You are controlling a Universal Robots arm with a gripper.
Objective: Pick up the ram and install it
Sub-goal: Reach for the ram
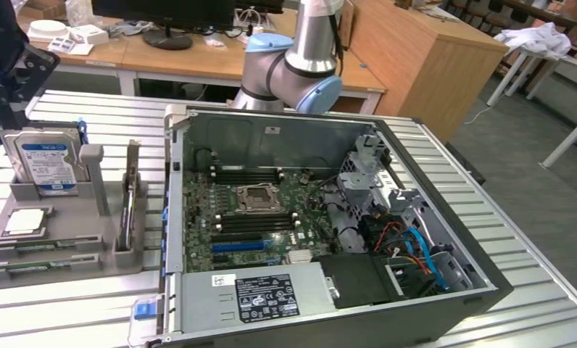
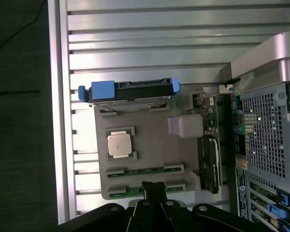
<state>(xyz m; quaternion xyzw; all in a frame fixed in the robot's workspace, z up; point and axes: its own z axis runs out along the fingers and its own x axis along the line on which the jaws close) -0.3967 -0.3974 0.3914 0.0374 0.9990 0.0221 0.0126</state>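
Green ram sticks [image 2: 144, 170] lie edge-up in slots of a grey holder tray [image 2: 150, 133]; in the exterior view they rest at the tray's near edge [image 1: 39, 246]. An expansion card [image 1: 130, 206] stands upright on the tray's side toward the computer, also seen from the wrist [image 2: 210, 159]. My gripper [image 2: 154, 187] hangs above the tray, its fingers pressed together with nothing between them. In the exterior view the gripper [image 1: 3, 101] is the dark shape over the tray's far left. The open computer case [image 1: 443, 217] shows the motherboard [image 1: 254, 217] with its long memory slots.
A silver hard drive [image 1: 45, 163] with blue handles stands upright at the back of the tray, and a square processor chip [image 1: 25, 221] lies beside it. The case wall [image 2: 275, 53] rises close to the tray. All of it rests on a ribbed metal table [image 1: 66, 312].
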